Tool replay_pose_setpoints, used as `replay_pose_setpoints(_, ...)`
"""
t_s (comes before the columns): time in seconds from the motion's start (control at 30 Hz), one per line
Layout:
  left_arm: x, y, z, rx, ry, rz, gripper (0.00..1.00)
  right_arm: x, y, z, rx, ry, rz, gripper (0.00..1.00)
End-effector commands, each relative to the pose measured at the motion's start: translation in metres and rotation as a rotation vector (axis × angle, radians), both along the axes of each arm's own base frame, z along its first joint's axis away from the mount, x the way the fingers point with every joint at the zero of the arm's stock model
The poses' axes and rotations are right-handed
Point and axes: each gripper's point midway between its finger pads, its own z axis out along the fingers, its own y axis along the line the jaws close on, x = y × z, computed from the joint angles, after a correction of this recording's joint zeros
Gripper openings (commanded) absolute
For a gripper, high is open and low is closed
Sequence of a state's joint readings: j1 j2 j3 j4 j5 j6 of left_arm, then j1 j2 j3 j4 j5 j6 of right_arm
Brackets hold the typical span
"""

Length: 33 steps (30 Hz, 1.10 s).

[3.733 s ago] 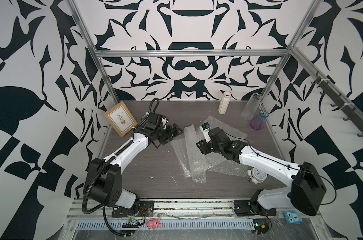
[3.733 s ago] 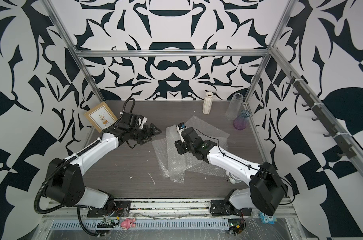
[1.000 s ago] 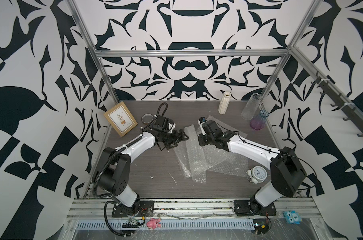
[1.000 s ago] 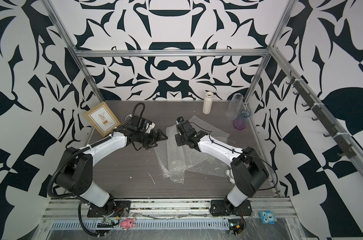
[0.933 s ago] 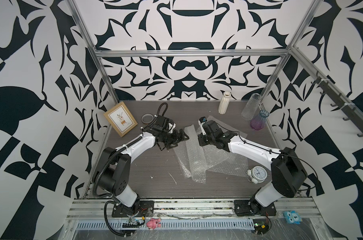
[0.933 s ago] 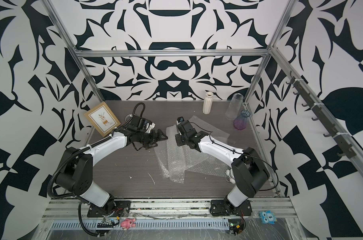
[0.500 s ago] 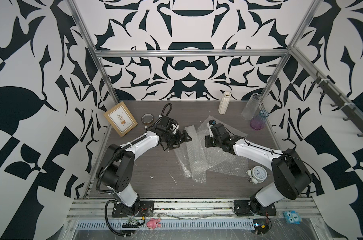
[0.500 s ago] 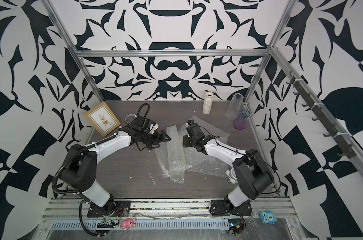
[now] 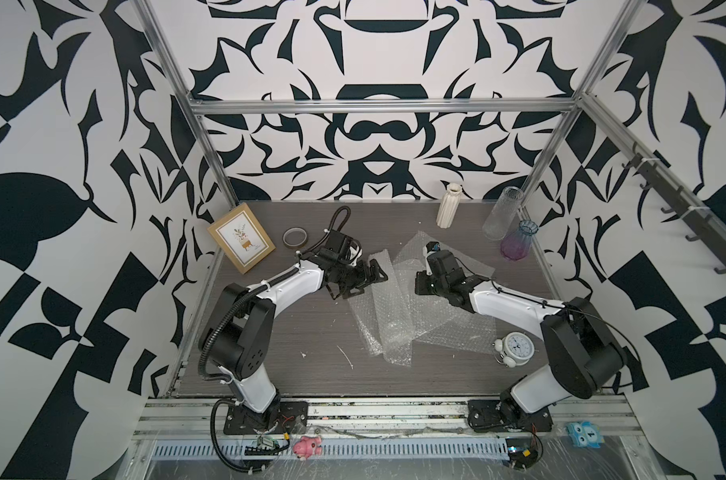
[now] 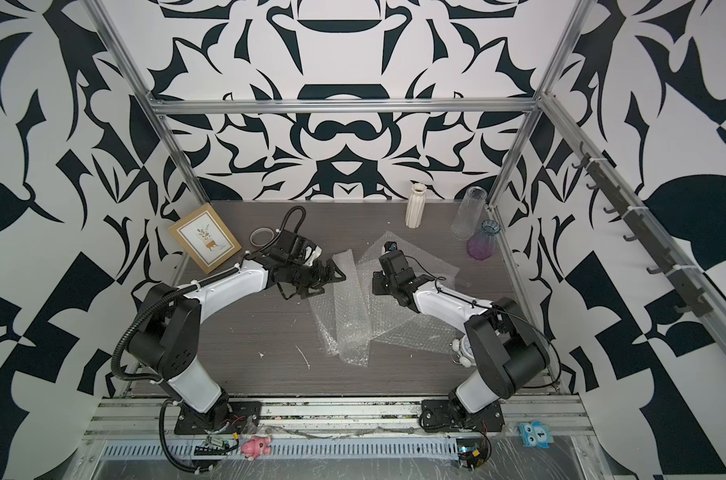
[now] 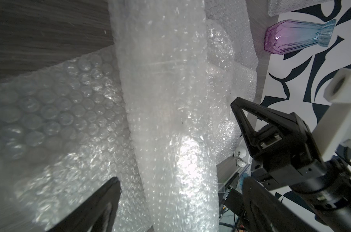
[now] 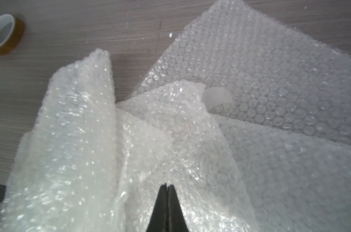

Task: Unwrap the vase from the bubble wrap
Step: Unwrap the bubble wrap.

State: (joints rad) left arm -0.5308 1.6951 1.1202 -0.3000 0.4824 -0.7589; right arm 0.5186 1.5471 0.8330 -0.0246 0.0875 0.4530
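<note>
Right wrist view: the right gripper (image 12: 166, 186) has its two black jaws pressed together, the tips at a creased fold of the bubble wrap (image 12: 261, 84); whether any film is caught between them cannot be told. In both top views the wrap lies as several overlapping see-through sheets in the middle of the dark wooden table (image 9: 278, 332), between the two arms, with one strip raised beside the left gripper (image 9: 367, 280). That gripper is spread wide and holds nothing; in the left wrist view a rolled length of wrap shows in the gap between its fingers (image 11: 106, 200). A purple-and-blue glass vase (image 9: 517, 243) stands bare near the far right corner, apart from the wrap.
</note>
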Motion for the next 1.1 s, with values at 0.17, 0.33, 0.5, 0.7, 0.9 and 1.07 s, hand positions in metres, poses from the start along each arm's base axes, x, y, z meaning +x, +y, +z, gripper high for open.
replay_pose_setpoints(0.17,0.008,-0.005,0.002,0.008,-0.004,0.005,0.98,0.006,-0.036,0.01,-0.05,-0.07,-0.201,0.33)
replay_pose_setpoints(0.33,0.008,-0.007,0.004,0.008,-0.014,0.006,0.98,0.002,-0.042,0.015,0.029,-0.067,-0.295,0.49)
replay_pose_setpoints(0.5,0.006,-0.006,0.01,0.008,-0.03,0.008,0.98,-0.002,-0.053,0.035,0.152,-0.123,-0.427,0.58)
replay_pose_setpoints(0.7,0.001,-0.007,0.015,0.006,-0.048,-0.001,0.99,-0.014,-0.077,0.059,0.165,-0.199,-0.52,0.63)
replay_pose_setpoints(0.9,-0.003,-0.007,0.014,0.015,-0.06,0.003,0.99,-0.043,-0.09,0.057,0.167,-0.188,-0.499,0.69)
replay_pose_setpoints(1.07,-0.006,-0.012,0.013,0.042,-0.082,0.008,0.99,-0.069,-0.088,0.052,0.204,-0.163,-0.418,0.73)
